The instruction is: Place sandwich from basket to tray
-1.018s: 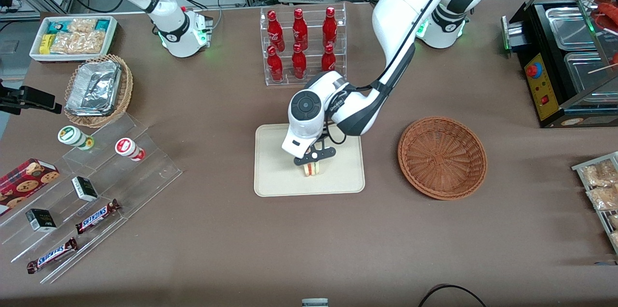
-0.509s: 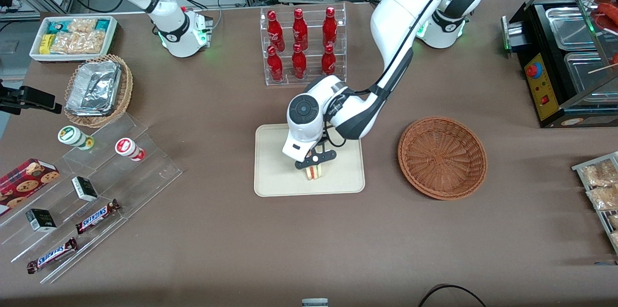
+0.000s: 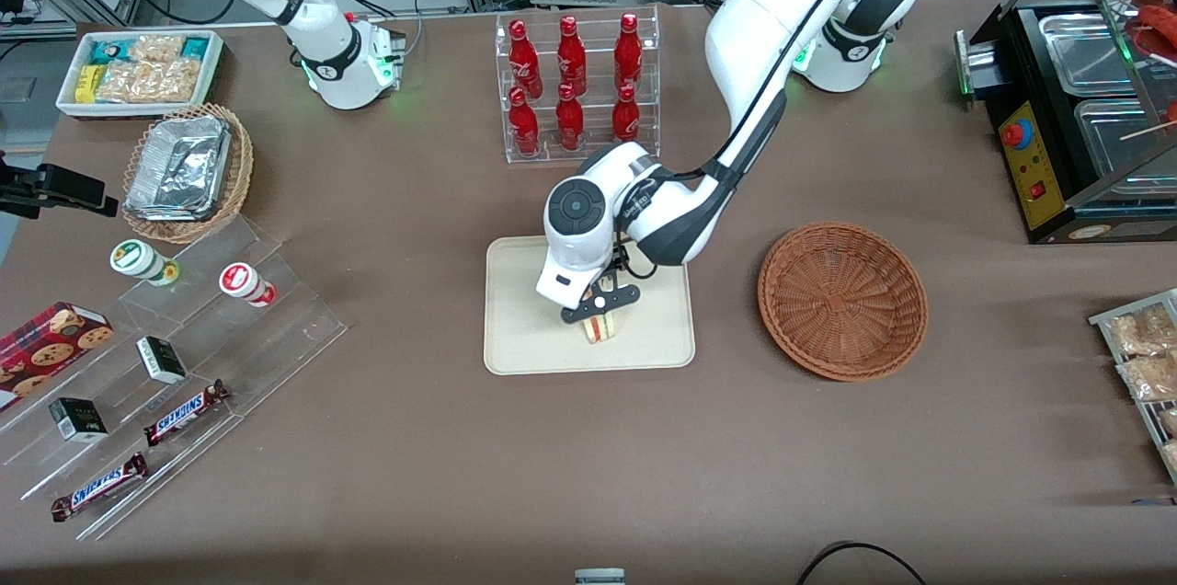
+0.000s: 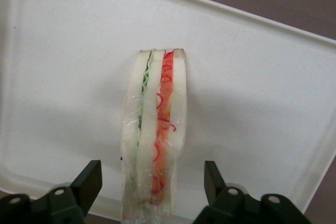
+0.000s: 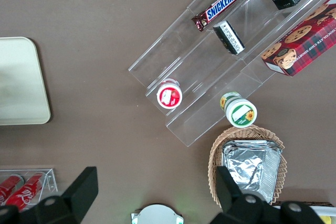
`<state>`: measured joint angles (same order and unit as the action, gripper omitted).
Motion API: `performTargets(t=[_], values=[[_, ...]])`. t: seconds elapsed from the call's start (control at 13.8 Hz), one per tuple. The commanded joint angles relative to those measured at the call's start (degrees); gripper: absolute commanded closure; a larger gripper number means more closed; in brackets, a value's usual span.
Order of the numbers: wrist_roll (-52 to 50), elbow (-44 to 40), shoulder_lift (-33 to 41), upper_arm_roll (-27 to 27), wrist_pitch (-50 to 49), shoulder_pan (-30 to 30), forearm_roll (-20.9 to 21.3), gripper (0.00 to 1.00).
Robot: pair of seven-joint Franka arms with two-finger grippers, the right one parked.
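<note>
my gripper (image 3: 599,314) ×1, over tray, fingers apart either side of sandwich | sandwich (image 3: 600,328) ×1 | tray (image 3: 524,309) ×1 | reddish-brown basket (image 3: 842,300) ×1 | tan basket with foil containers (image 3: 187,171) ×1 | red bottles (image 3: 570,84) ×6 | Snickers bars (image 3: 184,410) ×2 | small dark boxes (image 3: 161,359) ×2 | round-lidded cups (image 3: 246,283) ×2 | cookie box (image 3: 48,341) ×1

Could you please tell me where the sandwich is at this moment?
The triangular sandwich wedge stands on edge on the cream rectangular tray, between the open fingers of the left arm's end effector, well apart from the reddish-brown wicker basket.
</note>
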<state>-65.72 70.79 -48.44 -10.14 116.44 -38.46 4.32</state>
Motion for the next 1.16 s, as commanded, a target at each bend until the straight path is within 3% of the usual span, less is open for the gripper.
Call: performTargets(t=[0.0,0.36,0.73,1.09], values=[[-1.16,-1.35,4.39,0.47,-5.07,-0.21,0.16,0.0],[-0.55,-2.41,8.26,0.73,-7.9,0.75,0.25,0.0],[5.07,-2.16,13.18,0.38,-15.79,7.42,0.07,0.0],[22.89,7.5,22.31,0.38,-17.83,17.18,-2.65,0.0]])
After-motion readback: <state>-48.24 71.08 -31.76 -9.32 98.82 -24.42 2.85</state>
